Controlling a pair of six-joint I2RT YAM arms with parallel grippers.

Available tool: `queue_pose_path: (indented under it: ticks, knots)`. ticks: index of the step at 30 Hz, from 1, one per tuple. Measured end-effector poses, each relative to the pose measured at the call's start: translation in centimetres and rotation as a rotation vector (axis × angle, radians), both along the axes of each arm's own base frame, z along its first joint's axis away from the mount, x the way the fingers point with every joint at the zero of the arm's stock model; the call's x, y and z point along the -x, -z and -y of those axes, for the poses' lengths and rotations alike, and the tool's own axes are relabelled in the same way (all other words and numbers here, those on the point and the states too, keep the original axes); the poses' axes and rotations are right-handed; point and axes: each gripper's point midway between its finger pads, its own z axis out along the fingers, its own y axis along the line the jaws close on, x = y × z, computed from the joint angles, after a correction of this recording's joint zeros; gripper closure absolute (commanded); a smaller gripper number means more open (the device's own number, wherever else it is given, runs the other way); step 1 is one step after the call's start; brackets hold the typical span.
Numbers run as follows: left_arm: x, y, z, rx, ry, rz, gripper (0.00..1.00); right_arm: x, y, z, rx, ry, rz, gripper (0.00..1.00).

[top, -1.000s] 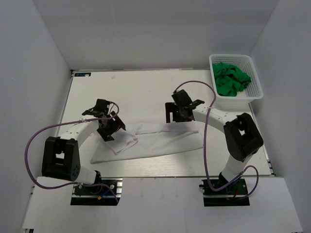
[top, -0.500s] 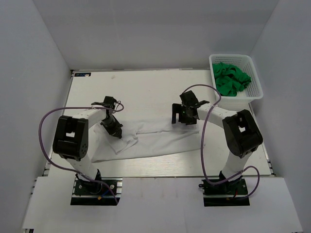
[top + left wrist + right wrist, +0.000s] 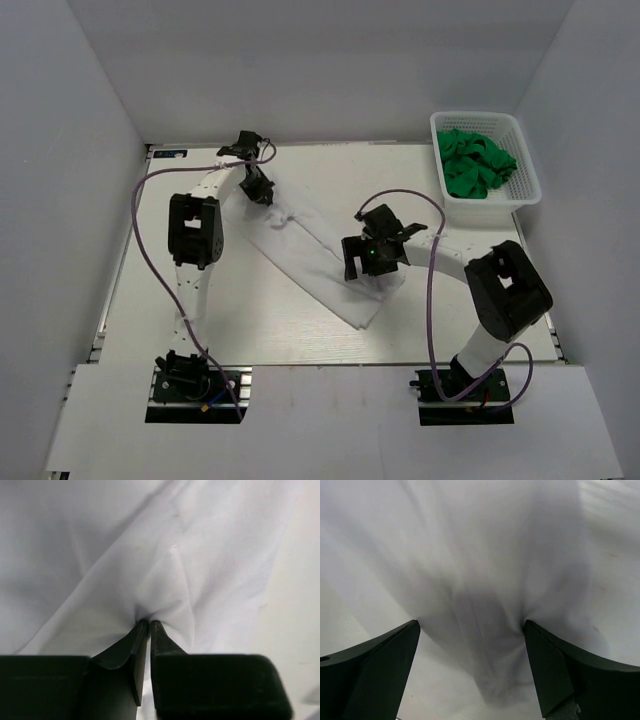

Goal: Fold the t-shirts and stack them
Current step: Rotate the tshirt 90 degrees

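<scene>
The plain white t-shirt (image 3: 310,252) lies folded into a long strip, running slantwise from the far left toward the table's near middle. My left gripper (image 3: 263,194) is at its far end, shut on a pinch of the white cloth (image 3: 175,555), and the jaws (image 3: 149,623) meet on a gathered fold. My right gripper (image 3: 369,262) hovers over the strip's near end, open wide with the shirt (image 3: 485,555) between and below its fingers (image 3: 530,630). Bright green t-shirts (image 3: 475,165) lie bunched in the basket.
The white lattice basket (image 3: 528,192) stands at the far right corner of the table. White walls close in the left, back and right sides. Purple cables loop off both arms above the table.
My left gripper shut on the shirt's left end and swung it from the near left to the far left, turning the strip slantwise. My right gripper shifted slightly nearer, still open.
</scene>
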Motion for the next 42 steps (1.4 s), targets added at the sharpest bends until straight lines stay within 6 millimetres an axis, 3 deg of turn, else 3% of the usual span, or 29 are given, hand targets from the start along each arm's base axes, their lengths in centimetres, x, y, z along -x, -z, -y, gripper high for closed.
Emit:
queue_pose_path:
  ticks: [5, 9, 12, 14, 18, 21, 22, 25, 28, 31, 33, 35, 37, 40, 42]
  knots:
    - [-9.0, -0.8, 4.5, 0.176, 0.077, 0.280, 0.56, 1.1, -0.4, -4.9, -0.058, -0.246, -0.030, 0.10]
    - [-13.1, -1.9, 7.6, 0.259, 0.139, 0.477, 0.52, 2.8, -1.0, -10.3, -0.142, -0.478, -0.067, 0.10]
    - [-15.3, -1.9, 10.6, 0.332, 0.173, 0.578, 0.52, 5.3, -1.5, -12.4, -0.210, -0.596, -0.122, 0.10]
    - [-16.1, -2.0, 12.4, 0.388, 0.187, 0.637, 0.52, 6.8, -1.6, -12.7, -0.229, -0.644, -0.160, 0.10]
    - [-16.1, -2.0, 13.9, 0.425, 0.188, 0.668, 0.52, 8.0, -1.9, -12.9, -0.234, -0.680, -0.185, 0.10]
    - [-16.0, -2.2, 13.8, 0.411, 0.174, 0.676, 0.42, 8.1, -2.1, -12.8, -0.231, -0.678, -0.194, 0.10]
    - [-16.0, -2.5, 13.7, 0.402, 0.172, 0.679, 0.34, 8.1, -2.1, -12.8, -0.231, -0.677, -0.195, 0.10]
    - [-15.7, -3.8, 13.8, 0.378, 0.180, 0.689, 0.00, 7.7, -2.4, -12.8, -0.225, -0.660, -0.184, 0.10]
    - [-15.2, -5.6, 13.6, 0.346, 0.203, 0.694, 0.00, 6.8, -3.9, -12.8, -0.225, -0.608, -0.131, 0.10]
    - [-14.1, -8.2, 13.0, 0.306, 0.243, 0.696, 0.00, 5.6, -7.3, -12.7, -0.251, -0.534, -0.022, 0.10]
    - [-12.5, -11.0, 12.2, 0.269, 0.276, 0.704, 0.00, 4.7, -9.6, -12.4, -0.276, -0.474, 0.049, 0.10]
    - [-9.7, -14.7, 10.9, 0.227, 0.300, 0.713, 0.00, 3.8, -11.3, -11.9, -0.294, -0.402, 0.105, 0.10]
    - [-6.8, -19.3, 9.1, 0.177, 0.299, 0.762, 0.00, 3.0, -11.7, -11.3, -0.298, -0.327, 0.119, 0.10]
    - [-0.2, -24.7, 5.4, 0.091, 0.261, 0.805, 0.00, 2.0, -10.1, -9.9, -0.260, -0.208, 0.075, 0.10]
    - [4.3, -26.4, 3.2, 0.062, 0.231, 0.824, 0.00, 1.6, -7.9, -8.9, -0.220, -0.139, 0.009, 0.10]
